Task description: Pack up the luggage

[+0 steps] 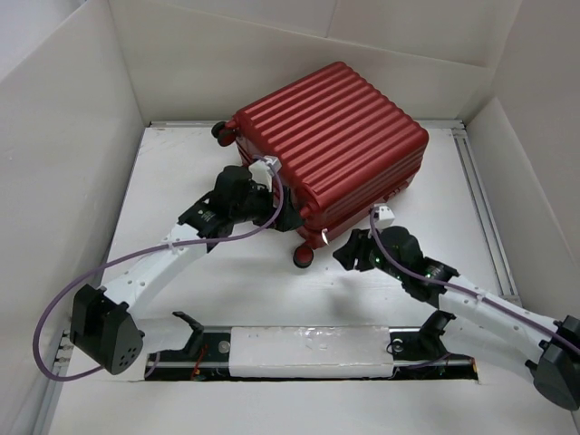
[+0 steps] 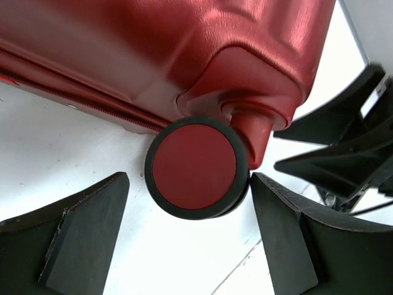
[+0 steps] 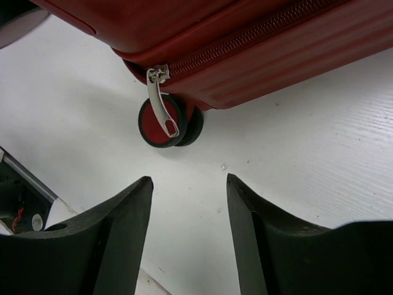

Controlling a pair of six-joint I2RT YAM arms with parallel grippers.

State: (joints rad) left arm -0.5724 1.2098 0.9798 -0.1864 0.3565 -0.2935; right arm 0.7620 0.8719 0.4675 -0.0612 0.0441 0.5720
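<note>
As left fingers (image 2: 73,239) gape wide around a wheel (image 2: 193,167) and right fingers (image 3: 110,246) wide before the zip pull (image 3: 163,110), an off-centre close could skid the luggage (image 1: 335,145).

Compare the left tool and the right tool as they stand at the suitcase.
The left tool has a wheel of the luggage between its fingers; the right tool has only bare table between its own. The left tool is tight at the luggage's corner; the right tool sits farther off, facing the zipper pull. Both are open and grip nothing.
</note>
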